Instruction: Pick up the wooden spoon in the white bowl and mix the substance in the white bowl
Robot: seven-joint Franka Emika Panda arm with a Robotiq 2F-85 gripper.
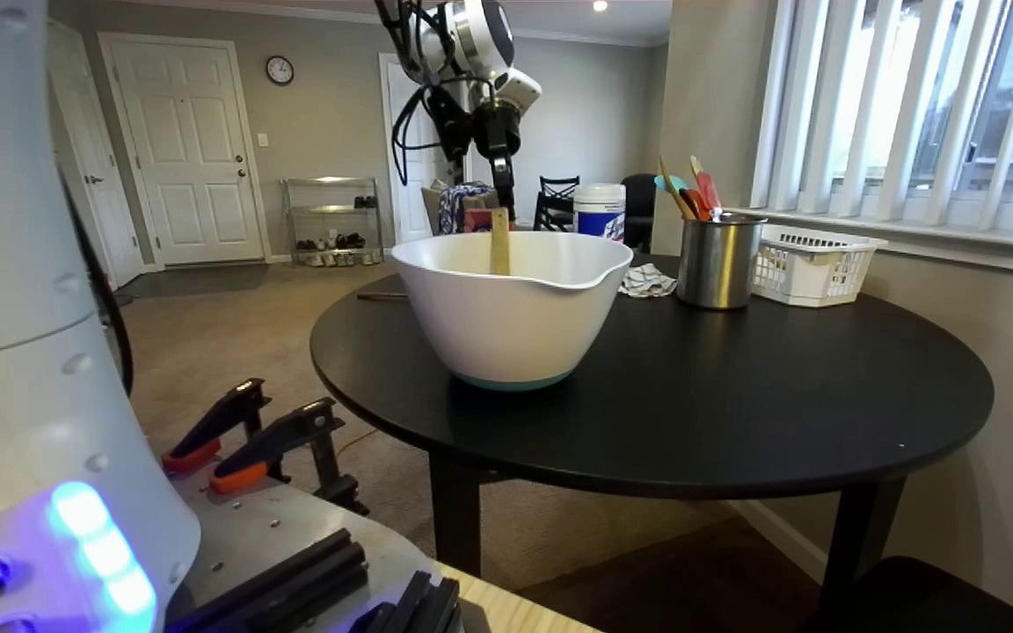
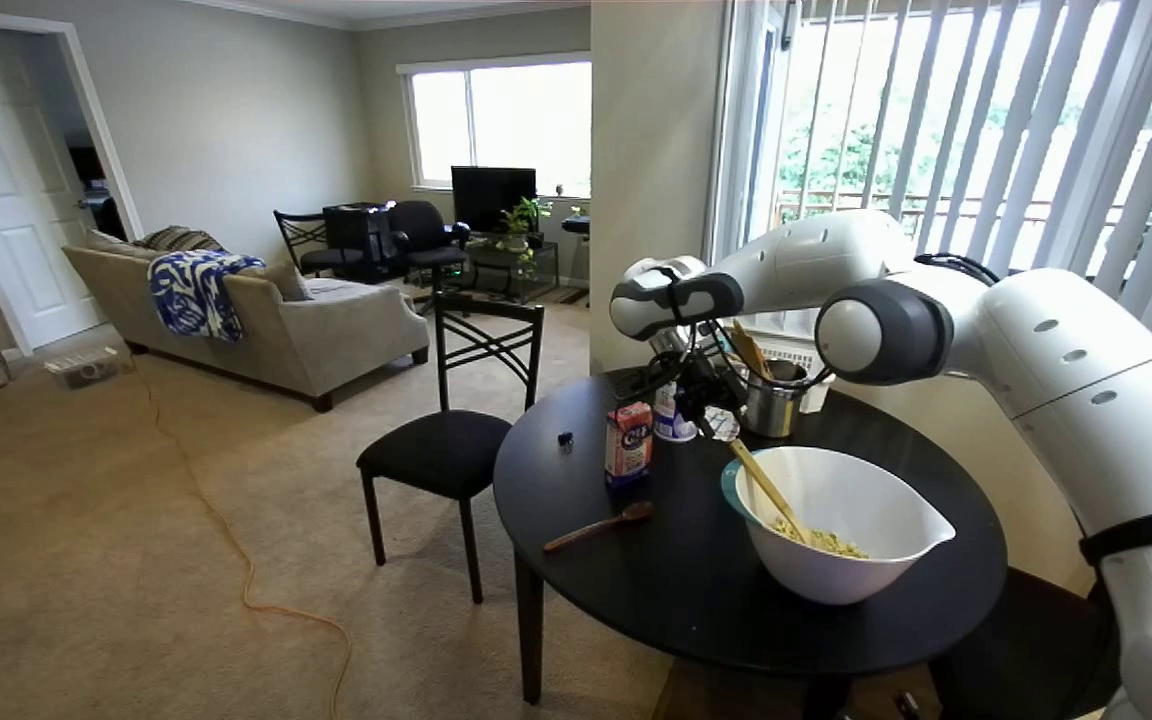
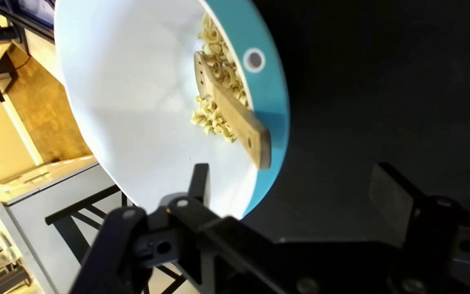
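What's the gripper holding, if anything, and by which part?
Nothing is held. The fingers stand wide apart, and the wooden spoon rests ungripped in the white bowl.

In an exterior view, daylight glares through blinds point(image 1: 914, 105) at two o'clock. At eight o'clock, bluish lights point(image 1: 108, 554) flare.
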